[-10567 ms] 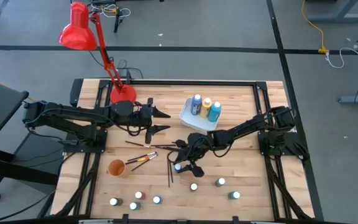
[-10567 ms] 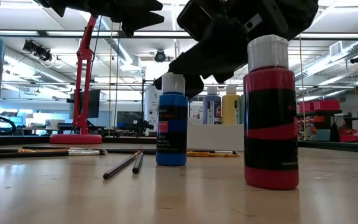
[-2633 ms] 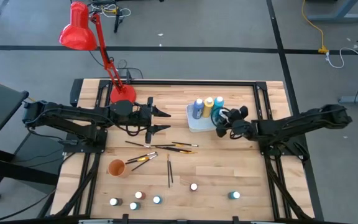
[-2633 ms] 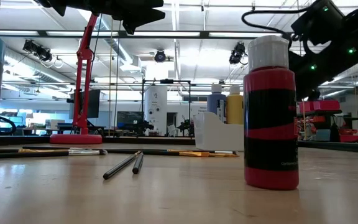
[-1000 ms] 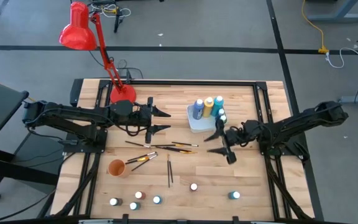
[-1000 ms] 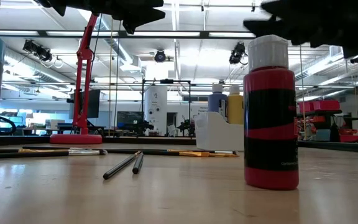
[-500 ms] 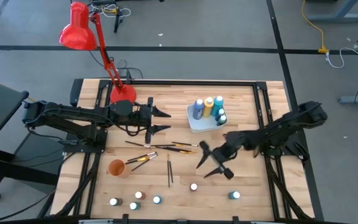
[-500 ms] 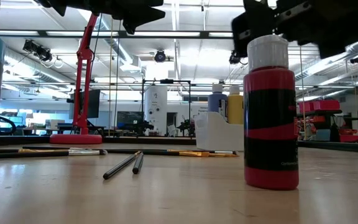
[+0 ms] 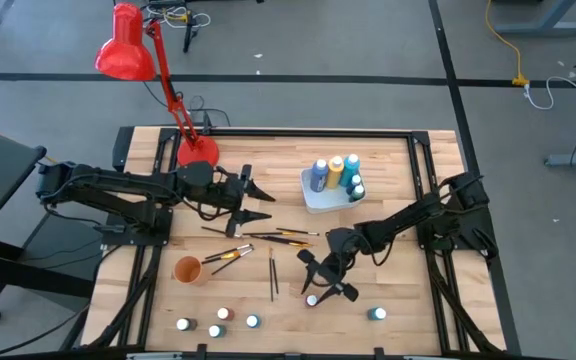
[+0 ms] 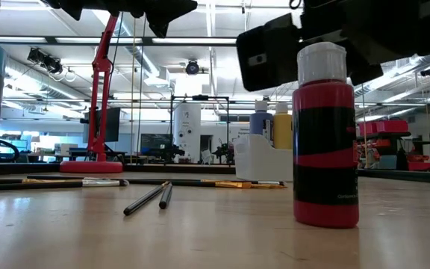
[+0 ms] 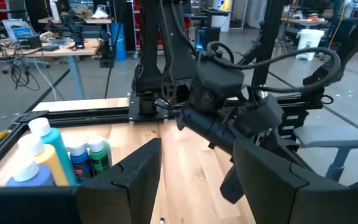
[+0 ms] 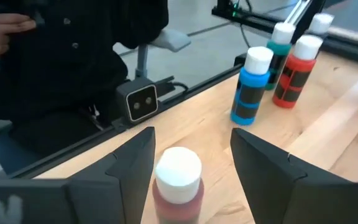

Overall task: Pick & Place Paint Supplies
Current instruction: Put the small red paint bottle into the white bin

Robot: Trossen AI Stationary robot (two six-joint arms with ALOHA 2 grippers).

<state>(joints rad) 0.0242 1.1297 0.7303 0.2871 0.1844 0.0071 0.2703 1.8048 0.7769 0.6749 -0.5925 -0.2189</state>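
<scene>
A red paint bottle with a white cap stands on the table near its front edge. My right gripper is open, with one finger on either side of the bottle's cap and neither touching it. A white tray holds blue, yellow, teal and green bottles. Several thin brushes lie at mid-table. My left gripper hangs open above the table left of the tray, holding nothing.
An orange cup stands front left, with several small bottles along the front edge and one more at the front right. A red desk lamp rises at the back left. A person in dark clothes is beyond the table's edge.
My right gripper has swung from beside the tray toward the table's near edge and left until its open fingers stand around the red bottle. My left gripper has turned a little in place. The bottles and brushes have stayed where they were.
</scene>
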